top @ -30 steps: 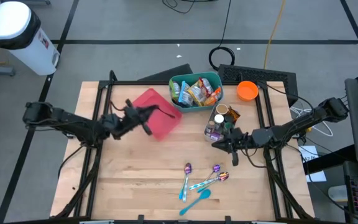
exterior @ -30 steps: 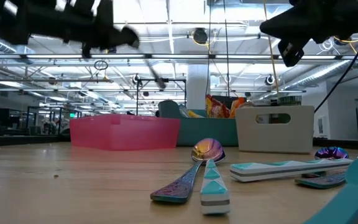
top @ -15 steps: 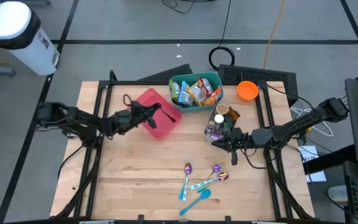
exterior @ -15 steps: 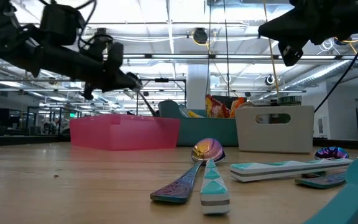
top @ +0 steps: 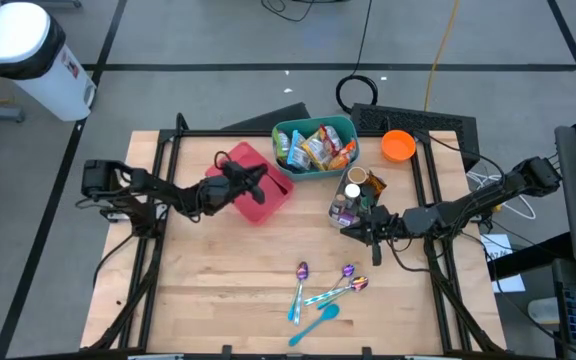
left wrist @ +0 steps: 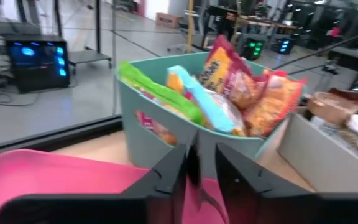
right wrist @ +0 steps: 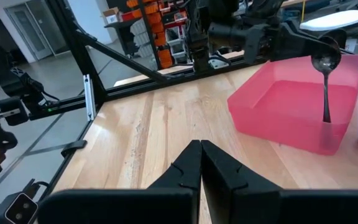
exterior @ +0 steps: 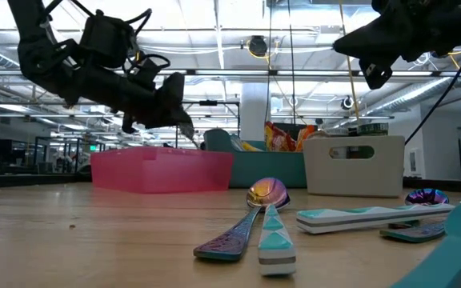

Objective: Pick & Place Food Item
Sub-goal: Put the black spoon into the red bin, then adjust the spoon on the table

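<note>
Bright crinkled snack packets (top: 315, 146), orange, yellow, green and blue, are packed upright in one teal bin (top: 346, 128) at the table's far edge, just beside one pink tray (top: 280, 195). A thin spoon (right wrist: 325, 81) is being released from the left gripper (top: 256, 183) above the tray; its handle end is hidden. The right gripper (top: 353, 229) is seen closed on nothing beside the white box (exterior: 354, 166). Five utensils (top: 320, 292) are counted near the front edge.

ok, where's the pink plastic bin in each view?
High view: pink plastic bin at upper centre, under the left gripper.
Low view: left of centre, on the table.
Left wrist view: along the bottom.
Right wrist view: at right, with a spoon standing in it.
Shared landmark: the teal snack tub beside it, seen in every view.
</note>
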You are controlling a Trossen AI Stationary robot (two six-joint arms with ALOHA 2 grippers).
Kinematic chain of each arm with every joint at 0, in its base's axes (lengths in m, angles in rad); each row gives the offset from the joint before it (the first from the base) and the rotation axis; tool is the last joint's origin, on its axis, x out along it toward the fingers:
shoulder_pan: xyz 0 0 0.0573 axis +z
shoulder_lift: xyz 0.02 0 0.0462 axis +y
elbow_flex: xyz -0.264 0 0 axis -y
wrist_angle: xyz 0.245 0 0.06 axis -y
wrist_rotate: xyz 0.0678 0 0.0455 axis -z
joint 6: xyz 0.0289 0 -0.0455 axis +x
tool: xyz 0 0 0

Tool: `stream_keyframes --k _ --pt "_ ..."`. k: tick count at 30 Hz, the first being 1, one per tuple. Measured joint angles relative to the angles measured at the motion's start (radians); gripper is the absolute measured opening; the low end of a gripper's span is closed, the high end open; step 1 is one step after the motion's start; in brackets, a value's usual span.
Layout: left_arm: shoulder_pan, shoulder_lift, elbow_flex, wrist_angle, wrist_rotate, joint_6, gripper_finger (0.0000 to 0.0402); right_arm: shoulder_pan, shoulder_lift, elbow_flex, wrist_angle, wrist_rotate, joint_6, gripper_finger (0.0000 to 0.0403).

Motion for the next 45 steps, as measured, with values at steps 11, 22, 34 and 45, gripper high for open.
stream_keyframes --k 11,22,34,45 --pt "0.007 -0.005 0.0 -0.052 -0.066 0.056 0.0241 0.0 0.0 -0.001 0.0 0.0 0.0 0.0" --pt "0.022 -0.005 0.0 -0.057 -0.057 0.16 0.033 0.0 0.0 -0.001 0.0 0.0 0.001 0.0" --pt "0.0 -0.077 0.0 -0.058 0.071 0.152 0.032 0.001 0.0 -0.001 0.021 -0.013 -0.036 0.0" --pt "-0.102 -0.165 0.0 -0.06 0.13 0.151 0.0324 0.069 0.086 -0.001 0.282 -0.317 -0.133 0.0"
